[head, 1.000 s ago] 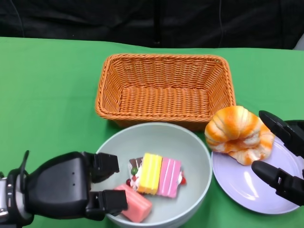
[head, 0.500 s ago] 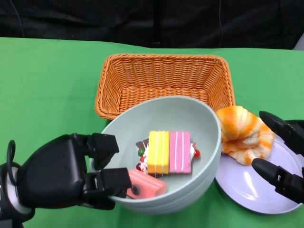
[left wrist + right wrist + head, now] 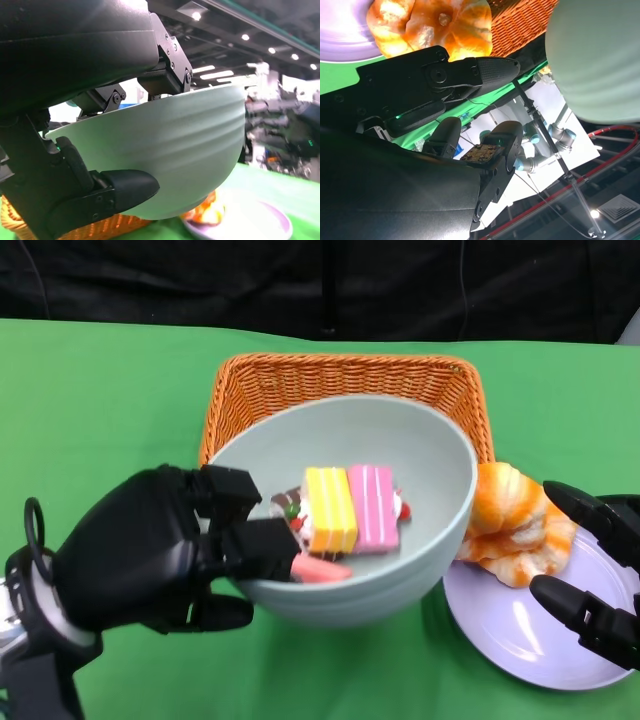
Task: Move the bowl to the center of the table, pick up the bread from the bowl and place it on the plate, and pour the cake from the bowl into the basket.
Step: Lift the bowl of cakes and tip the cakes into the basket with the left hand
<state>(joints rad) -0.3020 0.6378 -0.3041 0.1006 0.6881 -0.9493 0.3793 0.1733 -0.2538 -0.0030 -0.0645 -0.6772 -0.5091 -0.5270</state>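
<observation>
- The left hand [image 3: 165, 550] grips the near-left rim of the pale green bowl [image 3: 400, 575], fingers hooked over the edge and into the inside, with a thumb under the outer wall.
- The bowl is raised off the green table [image 3: 90, 400] and tipped, its mouth facing up and toward the camera; its far rim overlaps the inside of the basket [image 3: 340, 375] in the head view.
- Inside the bowl lie the cake pieces: a yellow slice [image 3: 330, 508] and a pink slice [image 3: 373, 506] side by side, long axes running near to far, and a salmon-pink piece [image 3: 322, 570] low by the fingers.
- The right hand [image 3: 590, 575] hovers above the plate's right part with its fingers spread apart, holding nothing.
- The lilac plate [image 3: 510, 635] sits right of the bowl; the bread [image 3: 520, 525] lies on its far-left part, partly hidden behind the bowl.
- The left wrist view shows the bowl's ribbed underside [image 3: 170, 150] clear of the table, with the bread [image 3: 207, 212] and plate [image 3: 255, 222] beyond.
- The right wrist view shows the bread [image 3: 435, 25] from close by, the basket's weave [image 3: 520, 20], and the bowl's outer wall [image 3: 595, 55].
- Behind the table hangs a dark backdrop; the wrist views catch ceiling lights and other equipment in the room.
</observation>
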